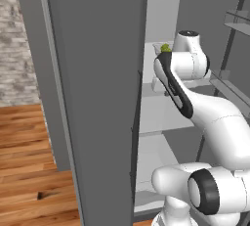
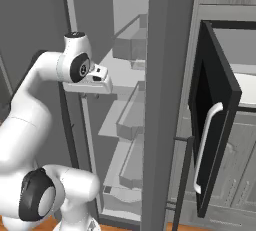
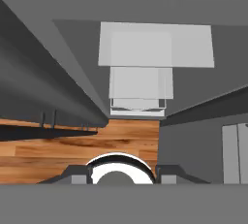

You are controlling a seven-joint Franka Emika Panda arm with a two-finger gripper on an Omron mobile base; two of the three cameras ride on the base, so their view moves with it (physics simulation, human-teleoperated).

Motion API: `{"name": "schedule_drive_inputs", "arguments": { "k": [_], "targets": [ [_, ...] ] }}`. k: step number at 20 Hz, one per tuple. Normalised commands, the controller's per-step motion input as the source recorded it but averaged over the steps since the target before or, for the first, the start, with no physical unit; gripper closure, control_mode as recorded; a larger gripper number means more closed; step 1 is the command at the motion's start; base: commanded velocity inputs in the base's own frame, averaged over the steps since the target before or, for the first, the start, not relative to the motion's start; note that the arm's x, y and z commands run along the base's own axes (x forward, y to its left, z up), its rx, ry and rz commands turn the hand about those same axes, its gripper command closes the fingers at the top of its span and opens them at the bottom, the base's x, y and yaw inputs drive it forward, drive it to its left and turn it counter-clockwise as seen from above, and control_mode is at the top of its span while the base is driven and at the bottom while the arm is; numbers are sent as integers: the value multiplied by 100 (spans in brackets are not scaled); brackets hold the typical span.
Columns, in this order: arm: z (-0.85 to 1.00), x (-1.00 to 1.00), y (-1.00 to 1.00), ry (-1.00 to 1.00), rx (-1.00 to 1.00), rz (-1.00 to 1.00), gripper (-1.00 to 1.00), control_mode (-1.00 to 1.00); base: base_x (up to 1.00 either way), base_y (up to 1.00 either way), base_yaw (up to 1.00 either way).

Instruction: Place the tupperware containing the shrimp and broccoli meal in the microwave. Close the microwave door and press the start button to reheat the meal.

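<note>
Still at the fridge (image 2: 165, 100) — microwave door (image 2: 215, 120) stands open, off to the right.
Swinging the arm out could clip that door or tip the tupperware (image 1: 157, 47) with its broccoli (image 1: 165, 48) on the shelf; whether the tool (image 3: 121, 170) grips anything, I cannot tell.

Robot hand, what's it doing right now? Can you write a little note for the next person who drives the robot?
Hand: open, nothing between its fingers, pointing down in front of the open fridge.
Things: the broccoli sits in the tupperware on a fridge shelf, just behind the arm. The shrimp is hidden. The microwave is to the right, with the microwave door wide open.
Done: fridge and microwave both stand open.
Left: grab the tupperware, put it in the microwave, shut the door, press start.
</note>
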Motion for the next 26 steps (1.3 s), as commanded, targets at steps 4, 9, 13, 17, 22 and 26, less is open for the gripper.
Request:
{"name": "schedule_drive_inputs", "arguments": {
  "k": [4, 9, 13, 17, 22, 26],
  "targets": [
    [0, -12, -6, -11, 1, 0, -100, -100, 0, 0, 0],
    [0, -19, 0, -36, 3, -7, -100, -100, 0, 0, 0],
    [8, 0, 0, -33, 4, -9, -100, -100, 0, 0, 0],
    [6, 0, 0, -27, 10, -25, -100, -100, 0, 0, 0],
    [0, -1, 0, -32, 16, -37, -100, -100, 0, 0, 0],
    [1, -1, 0, -30, 27, -37, -100, -100, 0, 0, 0]
  ]
}}
